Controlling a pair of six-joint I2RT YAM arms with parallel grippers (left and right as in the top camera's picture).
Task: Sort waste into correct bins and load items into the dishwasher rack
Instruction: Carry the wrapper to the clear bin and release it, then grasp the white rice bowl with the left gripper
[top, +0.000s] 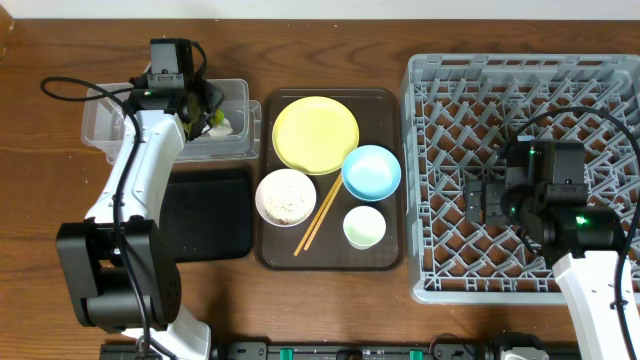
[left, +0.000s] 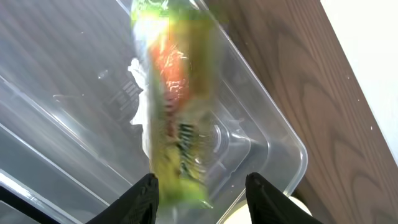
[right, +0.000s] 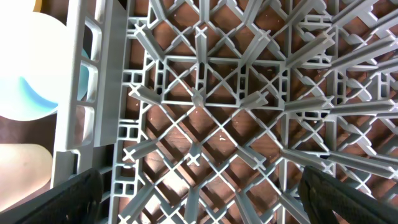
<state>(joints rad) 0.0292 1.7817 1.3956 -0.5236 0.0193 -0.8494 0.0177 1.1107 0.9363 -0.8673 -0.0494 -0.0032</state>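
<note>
My left gripper hangs open over the clear tub. In the left wrist view the yellow-green snack wrapper is blurred between and beyond the open fingers, inside the clear tub, next to white tissue. My right gripper is open and empty over the grey dishwasher rack, and its wrist view shows only the rack lattice between its fingers. The yellow plate, light blue bowl, white bowl with rice, small cup and chopsticks lie on the brown tray.
The shallow black tray lies in front of the clear tub, partly under my left arm. The brown tray sits between the bins and the rack. The blue bowl and cup show past the rack's left wall in the right wrist view.
</note>
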